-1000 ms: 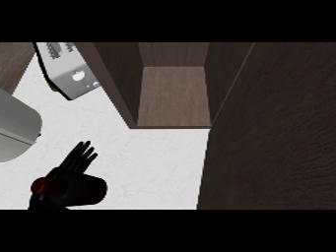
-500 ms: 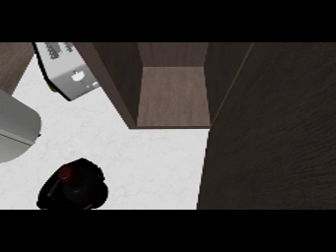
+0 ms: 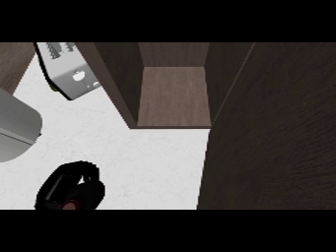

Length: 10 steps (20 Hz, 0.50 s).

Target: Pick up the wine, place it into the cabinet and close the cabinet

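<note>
At the near left of the white counter (image 3: pixel 149 152), the left hand (image 3: pixel 68 189) curls around the wine (image 3: pixel 71 204), well apart from the open cabinet (image 3: pixel 172 96).

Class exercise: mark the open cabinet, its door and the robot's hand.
cabinet (image 3: pixel 172 96), head view: bare inner floor.
cabinet door (image 3: pixel 286 138), head view: middle of the dark panel.
left hand (image 3: pixel 67 188), head view: curled fingers.

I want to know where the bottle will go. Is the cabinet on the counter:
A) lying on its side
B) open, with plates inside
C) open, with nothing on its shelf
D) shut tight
C: the cabinet shows its brown shelf bare, with its door swung wide at the right, while the left hand is curled round the wine on the white counter.
</note>
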Tool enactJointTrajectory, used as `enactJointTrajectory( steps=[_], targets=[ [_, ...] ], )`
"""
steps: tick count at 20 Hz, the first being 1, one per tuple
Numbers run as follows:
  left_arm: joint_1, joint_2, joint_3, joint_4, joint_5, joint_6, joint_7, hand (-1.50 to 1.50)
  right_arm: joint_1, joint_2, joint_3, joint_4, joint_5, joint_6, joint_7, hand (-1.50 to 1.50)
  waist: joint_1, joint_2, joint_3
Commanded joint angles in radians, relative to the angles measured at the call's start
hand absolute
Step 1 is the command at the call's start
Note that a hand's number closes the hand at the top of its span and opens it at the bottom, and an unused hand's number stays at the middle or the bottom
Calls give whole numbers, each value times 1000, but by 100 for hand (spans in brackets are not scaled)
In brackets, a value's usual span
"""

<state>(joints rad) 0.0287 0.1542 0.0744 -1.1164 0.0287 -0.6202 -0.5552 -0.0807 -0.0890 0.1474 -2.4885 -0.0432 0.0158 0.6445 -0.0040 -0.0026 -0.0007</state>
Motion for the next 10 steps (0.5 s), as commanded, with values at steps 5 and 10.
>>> enactJointTrajectory(
  steps=[5, 10],
  targets=[
    [-84, -67, 165, -2, 19, 317, -63, 150, 75, -12, -23, -90, -53, 31, -19, -150, -7, 0, 1],
    [-110, -102, 153, -96, 3, 401, -67, 150, 59, 4, 9, -116, -46, 20, 22, -150, -3, 0, 1]
  ],
)
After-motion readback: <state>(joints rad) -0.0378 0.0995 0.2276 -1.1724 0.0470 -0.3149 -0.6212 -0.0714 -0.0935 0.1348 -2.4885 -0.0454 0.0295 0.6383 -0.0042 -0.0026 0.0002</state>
